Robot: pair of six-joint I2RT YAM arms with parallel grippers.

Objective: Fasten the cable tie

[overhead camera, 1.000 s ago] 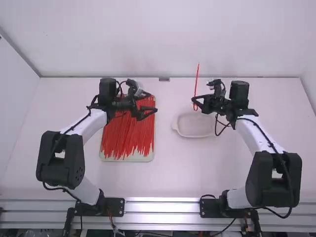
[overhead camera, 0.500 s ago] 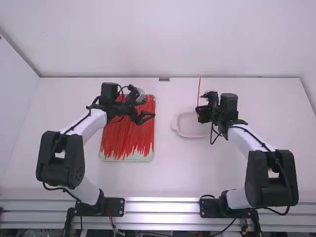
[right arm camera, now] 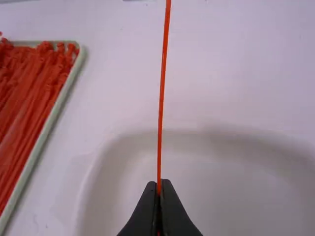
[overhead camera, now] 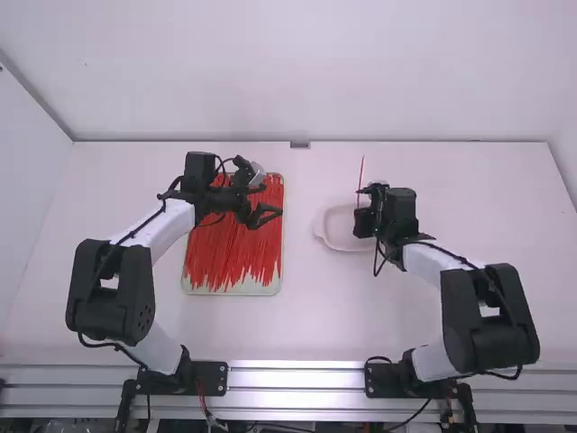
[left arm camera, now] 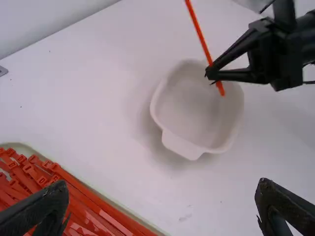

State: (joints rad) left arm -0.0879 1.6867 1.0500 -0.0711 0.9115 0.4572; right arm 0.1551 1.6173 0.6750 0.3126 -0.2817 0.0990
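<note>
The right gripper [right arm camera: 159, 184] is pinching a thin red plastic cable tie [right arm camera: 161, 98] low on its strap, jaws pressed tight together on it. The tie is standing up out of the grip, long and nearly straight, right over the shallow white plastic dish [overhead camera: 325, 236] on the white table [overhead camera: 451, 180]. In the left wrist view a short stub of the tie [left arm camera: 199, 34] is poking out beneath the right gripper [left arm camera: 209, 73], hanging above the dish's [left arm camera: 155, 105] hollow. Whether a loop is closed there, I cannot tell.

Over on the other side, the left gripper [left arm camera: 161, 186] is hovering with its jaws spread wide and holding nothing, above the far end of the pale tray [overhead camera: 230, 290] heaped with loose red ties [overhead camera: 233, 244].

Now, how is this thing going to handle? It looks feather-light and springy, stiff enough that the strap is holding itself upright, yet smooth and narrow, so it is likely to twist or slip in a loose pinch. The free tip is probably going to wobble. The sensible holds are, I judge, close to the head for one gripper and a little back from the tip for the other, so the tip is staying steerable into the slot.
</note>
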